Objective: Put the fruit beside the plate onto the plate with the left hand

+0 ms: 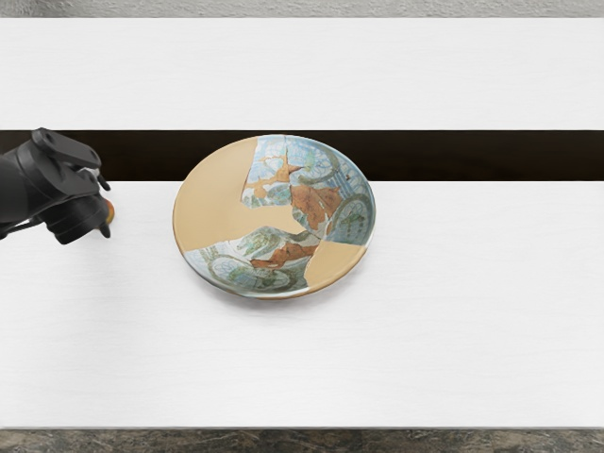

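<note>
Nearest the camera, a thin strip of dark mottled floor [302,442] ran along the bottom edge. Above it lay the white counter [453,330], wide and plain, filling most of the lower half.

The plate [209,203] sat on the counter approx. at centre, its far rim reaching over the dark gap [472,156] behind. It was shallow and round, w/ tan patches at left and lower right and a blue-green and rust-brown pattern across the rest (rather like a patchwork glaze).

Left of the plate and well clear of it, the left hand [64,193] came in from the left edge. It was black, w/ only a short bit of arm showing. Its fingers [80,225] were curled tight around the fruit [109,213]. Only a small orange sliver of it showed, at the hand's right side, facing the plate. So the fruit was in the hand, left of the plate, not yet on it. Couldn't tell whether the hand was raised or resting on the counter. Its lower part stood over the counter, its upper part over the gap.

Further back, the gap ran as a dark band right across. Beyond it lay a second white slab [302,75], w/ a thin grey strip [302,8] at the very top.
</note>
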Available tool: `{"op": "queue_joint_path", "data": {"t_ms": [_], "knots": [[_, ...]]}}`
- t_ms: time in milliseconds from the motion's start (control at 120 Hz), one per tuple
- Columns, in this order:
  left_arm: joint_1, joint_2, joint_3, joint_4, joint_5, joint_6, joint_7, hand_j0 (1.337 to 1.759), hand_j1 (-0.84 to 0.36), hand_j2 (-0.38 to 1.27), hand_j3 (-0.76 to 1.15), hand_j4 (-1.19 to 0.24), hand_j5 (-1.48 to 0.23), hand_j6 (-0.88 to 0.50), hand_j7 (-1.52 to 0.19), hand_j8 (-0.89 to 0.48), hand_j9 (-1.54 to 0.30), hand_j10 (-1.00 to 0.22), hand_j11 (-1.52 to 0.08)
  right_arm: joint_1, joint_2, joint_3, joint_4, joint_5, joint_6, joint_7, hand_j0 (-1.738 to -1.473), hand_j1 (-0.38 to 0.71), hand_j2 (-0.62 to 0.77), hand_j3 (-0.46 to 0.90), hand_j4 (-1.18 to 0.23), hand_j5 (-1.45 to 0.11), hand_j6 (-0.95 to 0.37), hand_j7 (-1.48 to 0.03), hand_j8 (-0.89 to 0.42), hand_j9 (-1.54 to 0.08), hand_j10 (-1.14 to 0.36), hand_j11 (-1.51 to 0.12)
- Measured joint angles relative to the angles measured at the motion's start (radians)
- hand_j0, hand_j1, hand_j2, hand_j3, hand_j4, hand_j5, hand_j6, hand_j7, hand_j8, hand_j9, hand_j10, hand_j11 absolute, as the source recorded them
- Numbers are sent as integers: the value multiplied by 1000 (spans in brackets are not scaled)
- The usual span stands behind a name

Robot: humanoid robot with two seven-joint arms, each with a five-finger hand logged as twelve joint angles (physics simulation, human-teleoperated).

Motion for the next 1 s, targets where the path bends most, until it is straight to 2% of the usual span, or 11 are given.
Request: {"op": "queue_joint_path", "data": {"t_ms": [75,100,133,192,233,317,467,542,608,750,1000], "knots": [[-4,5,0,-2,-1,-32,1,1658,-207,93,0,-464,-602,-442,-574,-464,-603,-464,-603,0,0,0,0,0,0,0,-1658,-329,-4,0,-17,-22,-17,-22,-17,-22,-17,-22],[-6,9,0,-2,1,-56,-1,1658,-257,102,0,-517,-641,-316,-713,-462,-607,-506,-657,0,0,0,0,0,0,0,-1658,-329,-4,0,-17,-22,-17,-22,-17,-22,-17,-22],[-6,10,1,-2,3,-79,-1,1658,-318,112,0,-590,-671,-143,-934,-291,-841,-556,-723,0,0,0,0,0,0,0,-1658,-328,-4,0,-17,-22,-17,-22,-17,-22,-17,-22],[-10,11,2,-2,4,-107,-2,1658,-397,145,34,-677,-727,19,-1108,-122,-1032,-626,-814,0,0,0,0,0,0,0,-1658,-328,-4,0,-17,-22,-17,-22,-17,-22,-17,-22],[-15,17,2,-2,1,-121,-4,1658,-444,148,28,-711,-775,5,-1067,-119,-1025,-650,-865,0,0,0,0,0,0,0,-1658,-329,-4,0,-17,-22,-17,-22,-17,-22,-17,-22],[-85,65,4,-16,-12,-140,0,1655,-444,213,18,-699,-878,-220,-1066,-232,-1050,-654,-955,0,0,0,0,0,0,0,-1658,-329,-4,0,-17,-22,-17,-22,-17,-22,-17,-22],[-183,137,1,-41,-32,-216,6,1650,-447,312,9,-700,-1005,-257,-1097,-245,-1088,-646,-1036,0,0,0,0,0,0,0,-1658,-328,-4,0,-17,-22,-17,-22,-17,-22,-17,-22],[-232,199,-15,-45,-55,-327,6,1648,-467,402,6,-681,-1039,-251,-1106,-237,-1099,-636,-1059,0,0,0,0,0,0,0,-1658,-328,-4,0,-17,-23,-18,-23,-18,-23,-18,-23],[-279,258,-35,-45,-80,-467,4,1647,-463,337,4,-680,-1051,-263,-1102,-232,-1107,-625,-1071,0,0,0,0,0,0,0,-1658,-328,-4,0,-17,-23,-18,-23,-18,-23,-17,-23],[-273,306,-201,-44,-92,-677,2,1647,-445,304,2,-683,-1057,-272,-1091,-239,-1094,-622,-1068,0,0,0,0,0,0,0,-1658,-328,-4,0,-18,-23,-18,-23,-18,-23,-18,-23],[-252,259,-476,-42,-28,-788,8,1646,-472,384,1,-654,-1156,-221,-1156,-212,-1158,-601,-1137,0,0,0,0,0,0,0,-1658,-328,-4,0,-17,-22,-17,-22,-17,-22,-17,-22]]}}
